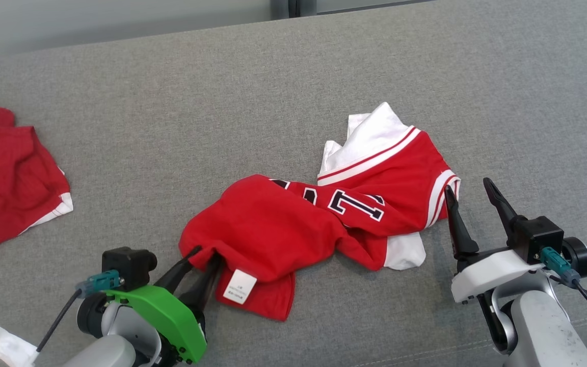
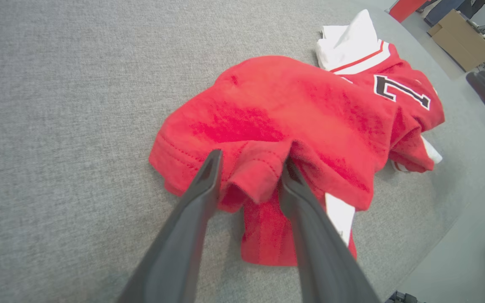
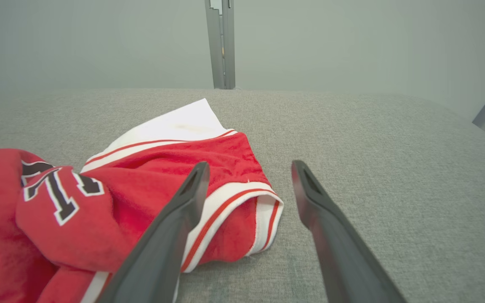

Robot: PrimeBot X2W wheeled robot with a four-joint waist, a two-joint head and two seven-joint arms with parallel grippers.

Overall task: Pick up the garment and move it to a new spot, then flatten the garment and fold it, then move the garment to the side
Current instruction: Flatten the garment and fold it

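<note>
Long dark fingers (image 2: 183, 235) of the left end effector (image 2: 251, 159) are seen spread apart at the near hem of the crumpled red jersey with white trim and dark outlined lettering (image 1: 273, 224). A raised fold of that red hem is found between them, but the cloth is not lifted and lies slack on the grey woven fabric surface (image 1: 171, 127). A white rectangular care label (image 1: 240, 286) is turned out just beside this end effector. The jersey is stretched across the middle of the surface, with its white part farthest from the robot. The right end effector (image 1: 467, 185) is held wide, with nothing gripped, just beside the striped white-and-red sleeve cuff (image 3: 263, 210) at the jersey's right end. Whether its inner finger touches the cuff cannot be told. Well apart, far to the left on the surface, a second crumpled red garment with a white edge (image 1: 8, 173) is laid.
</note>
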